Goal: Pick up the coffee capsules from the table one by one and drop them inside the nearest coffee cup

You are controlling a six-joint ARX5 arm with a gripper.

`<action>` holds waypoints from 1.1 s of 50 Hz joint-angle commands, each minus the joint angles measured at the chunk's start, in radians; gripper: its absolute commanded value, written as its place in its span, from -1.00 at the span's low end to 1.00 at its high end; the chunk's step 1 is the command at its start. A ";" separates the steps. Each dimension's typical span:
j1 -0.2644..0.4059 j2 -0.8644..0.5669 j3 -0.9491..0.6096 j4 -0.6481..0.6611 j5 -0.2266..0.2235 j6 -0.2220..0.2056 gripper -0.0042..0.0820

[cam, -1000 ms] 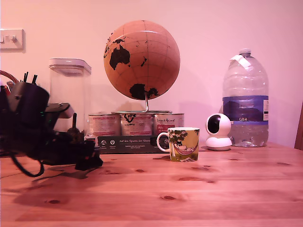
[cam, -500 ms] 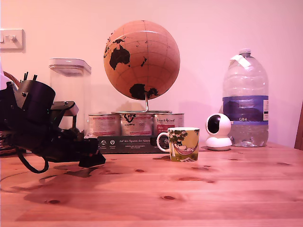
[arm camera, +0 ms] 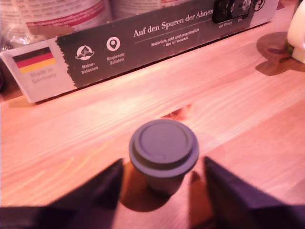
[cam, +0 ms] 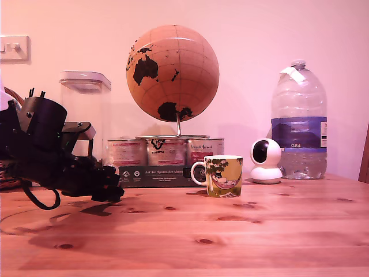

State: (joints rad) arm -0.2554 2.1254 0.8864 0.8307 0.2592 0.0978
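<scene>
The arm sits low at the exterior view's left, its hand [cam: 110, 189] hanging just above the desk [cam: 242, 242] and reaching toward the exterior view's right, the forearm lying nearly level with a cable looping underneath. From the wrist view the coffee capsule [arm camera: 163, 153] stands on the wood with its wide rim up, right between the two dark fingers [arm camera: 238, 195], which are spread wide on either side and, as far as I can see, not touching it. So the hand is open and holds nothing. The capsule itself is hidden in the exterior view, somewhere under or behind the hand. To do this grasp well, I would say the hand should drop a little more so the fingers meet the tapered body below the rim, then close evenly; the pod narrows downward, so a pinch too low could squeeze it upward or tip it. It looks roughly centred, which helps. The coffee cup [cam: 222, 175] stands well apart, toward the exterior view's right, in front of the dark printed box [arm camera: 143, 43] and the tins [cam: 167, 151], under the globe [cam: 173, 72]. Once lifted, the capsule needs to clear the cup's rim before release.
</scene>
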 commanded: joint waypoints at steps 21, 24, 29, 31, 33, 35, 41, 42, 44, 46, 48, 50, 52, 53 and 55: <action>-0.003 0.035 0.004 0.011 0.032 0.016 -0.78; -0.003 0.035 0.004 0.011 0.058 0.016 -0.78; -0.003 0.033 0.002 0.011 0.093 0.027 -0.78; -0.003 0.028 -0.001 0.010 0.108 0.034 -0.78; -0.003 0.018 -0.008 0.008 0.120 0.040 -0.78; -0.003 0.006 -0.015 0.008 0.134 0.047 -0.78; -0.003 -0.050 -0.044 0.000 0.161 0.059 -0.78; -0.003 -0.061 -0.048 -0.005 0.165 0.064 -0.78; -0.003 -0.079 -0.053 -0.025 0.176 0.074 -0.78; -0.003 -0.099 -0.055 -0.054 0.189 0.082 -0.78; -0.003 -0.119 -0.055 -0.084 0.203 0.095 -0.78; -0.004 -0.138 -0.055 -0.108 0.211 0.095 -0.78; -0.004 -0.155 -0.055 -0.130 0.226 0.095 -0.78; -0.004 -0.164 -0.055 -0.139 0.235 0.095 -0.78; -0.005 -0.180 -0.055 -0.157 0.250 0.095 -0.78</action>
State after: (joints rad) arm -0.2554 1.9690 0.8356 0.6849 0.4931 0.1871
